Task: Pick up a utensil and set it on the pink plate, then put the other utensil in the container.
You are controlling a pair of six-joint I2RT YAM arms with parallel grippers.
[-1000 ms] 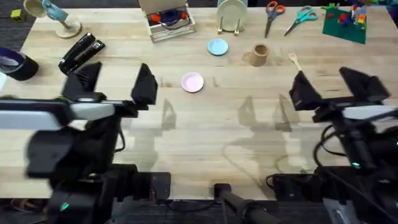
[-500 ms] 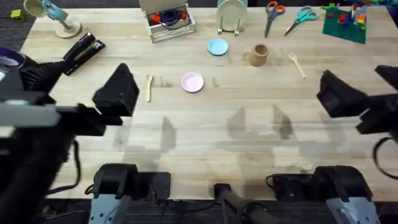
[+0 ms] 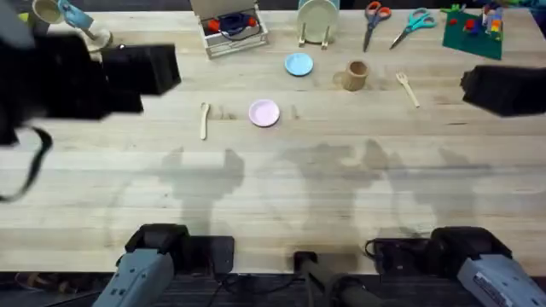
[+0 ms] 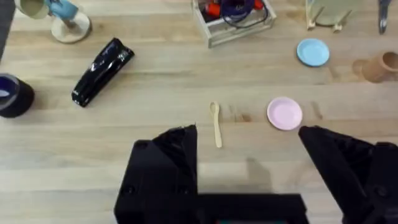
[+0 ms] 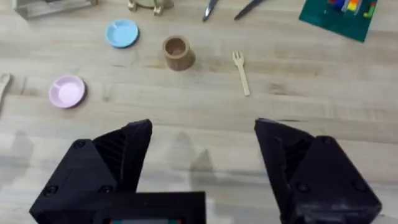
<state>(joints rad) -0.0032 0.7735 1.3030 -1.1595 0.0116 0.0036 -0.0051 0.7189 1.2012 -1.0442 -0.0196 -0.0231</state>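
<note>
A pale wooden spoon-like utensil (image 3: 204,119) (image 4: 216,123) lies flat just left of the pink plate (image 3: 264,112) (image 4: 285,114) (image 5: 67,91). The small wooden fork (image 3: 407,88) (image 5: 241,71) lies right of the tan cup (image 3: 354,75) (image 5: 178,53), a little apart from it. My left gripper (image 4: 249,162) hovers open and holds nothing, high above the table on the near side of the spoon and the plate. Above the table on the near side of the cup and the fork, my right gripper (image 5: 202,155) is open too, with nothing between its fingers.
A light-blue plate (image 3: 299,65) sits left of the cup. A black stapler (image 4: 102,71) and a dark cup (image 4: 12,96) lie at the left. At the back stand a wooden crate of cables, a green plate on a rack (image 3: 317,19), scissors (image 3: 373,19) and a green brick board (image 3: 473,32).
Both arms have swung up and outward, the left to the far left, the right to the right edge. The spoon, hidden a second ago, is uncovered. No object has moved.
</note>
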